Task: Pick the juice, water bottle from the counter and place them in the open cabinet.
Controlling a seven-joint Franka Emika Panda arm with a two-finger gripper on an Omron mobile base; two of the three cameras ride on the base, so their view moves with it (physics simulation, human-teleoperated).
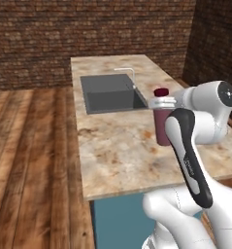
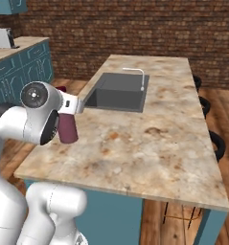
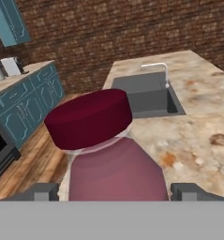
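A beige marbled counter [image 2: 154, 139] with rusty veins stands on teal base cabinets, over a wooden plank floor [image 1: 30, 160] and before dark brick walls [image 2: 135, 28]. One grey sink [image 1: 111, 93] with one faucet [image 2: 136, 74] sits in it. One juice [image 3: 106, 154] stands upright near the counter's edge, between the spread, open fingers [image 3: 114, 191].

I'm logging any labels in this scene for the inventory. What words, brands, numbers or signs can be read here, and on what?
None can be read.
The juice: no label on its body or maroon cap.
The dark forearm cover of the arm: a small pale marking, too blurred to read.
The counter and the sink: no writing.
The gripper: no writing on its fingertips.
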